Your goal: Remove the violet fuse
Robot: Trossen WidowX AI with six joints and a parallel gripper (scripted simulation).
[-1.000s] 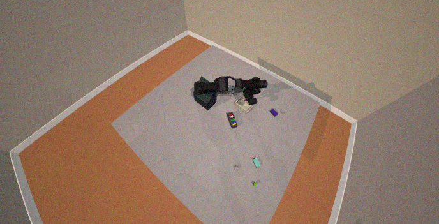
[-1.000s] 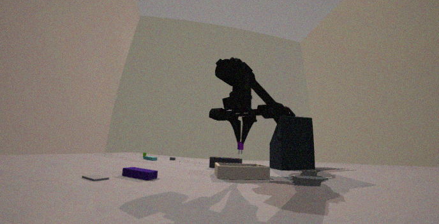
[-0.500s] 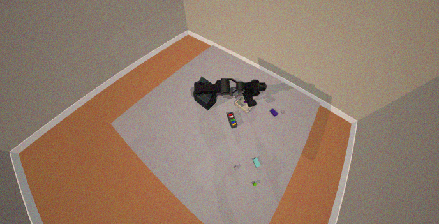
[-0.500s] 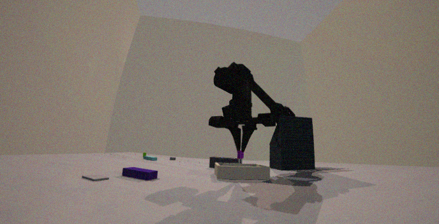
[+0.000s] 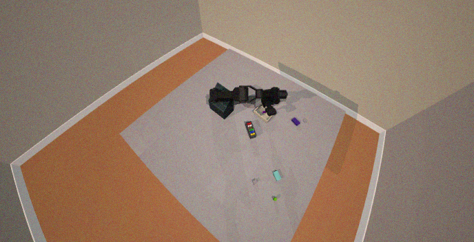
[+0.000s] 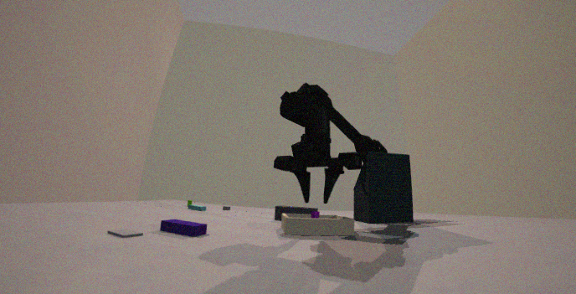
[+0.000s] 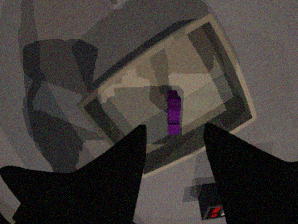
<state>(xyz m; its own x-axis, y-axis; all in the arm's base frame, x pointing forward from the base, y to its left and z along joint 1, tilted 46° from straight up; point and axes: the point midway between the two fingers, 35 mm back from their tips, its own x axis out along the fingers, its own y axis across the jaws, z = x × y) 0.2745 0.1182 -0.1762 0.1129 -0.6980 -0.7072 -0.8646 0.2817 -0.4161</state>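
The violet fuse (image 5: 264, 112) (image 6: 315, 214) (image 7: 174, 112) is inside the outline of the cream tray (image 5: 260, 116) (image 6: 318, 227) (image 7: 253, 118). In the exterior view its violet part shows at the rim's height; whether it rests on the tray floor is not clear. My gripper (image 6: 316, 202) (image 7: 175, 130) is open, its fingertips apart above the tray and the fuse, with a gap between them and the fuse. The dark fuse block (image 5: 254, 136) (image 6: 280, 213) (image 7: 209, 193) stands beside the tray, with red, white, green, blue and yellow fuses in it.
A dark purple box (image 5: 295, 121) (image 6: 183, 228) and a flat grey piece (image 5: 304, 121) (image 6: 125, 233) lie beyond the tray. A turquoise block (image 5: 277, 175) (image 6: 197, 208), a green piece (image 5: 275, 198) (image 6: 189, 203) and a small grey piece (image 5: 254, 180) (image 6: 226, 208) lie farther off.
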